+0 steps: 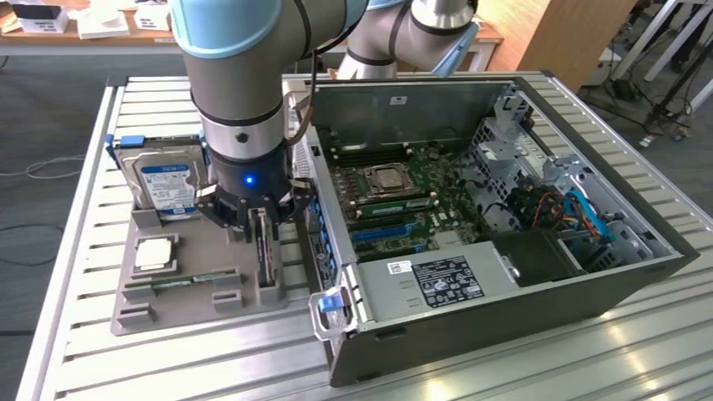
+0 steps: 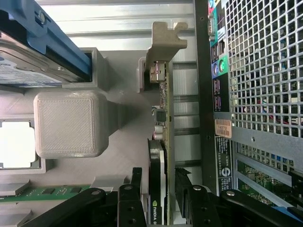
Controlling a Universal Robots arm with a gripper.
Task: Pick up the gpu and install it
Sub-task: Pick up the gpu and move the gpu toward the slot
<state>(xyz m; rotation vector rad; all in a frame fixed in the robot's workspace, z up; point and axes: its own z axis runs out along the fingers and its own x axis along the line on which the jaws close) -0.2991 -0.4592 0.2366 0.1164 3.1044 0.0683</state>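
Observation:
The gpu (image 1: 265,261) stands on its edge in a slot at the side of the grey tray (image 1: 145,322) nearest the computer case (image 1: 502,317). In the wrist view the gpu (image 2: 163,109) appears edge-on, with its silvery bracket at the far end and its black face towards the tray. My gripper (image 1: 262,227) is lowered over the card's upper edge. It is open, and its black fingers (image 2: 135,191) stand one on each side of the card with a small gap on both sides. My gripper (image 2: 158,196) is not closed on the card.
The tray also carries a silver, blue-labelled hard drive (image 1: 167,180), a CPU (image 1: 154,253) and a green RAM stick (image 1: 184,284). The open case lies close beside the card, its motherboard slots (image 1: 385,230) exposed. Its perforated rear panel (image 2: 265,71) is right next to the gripper.

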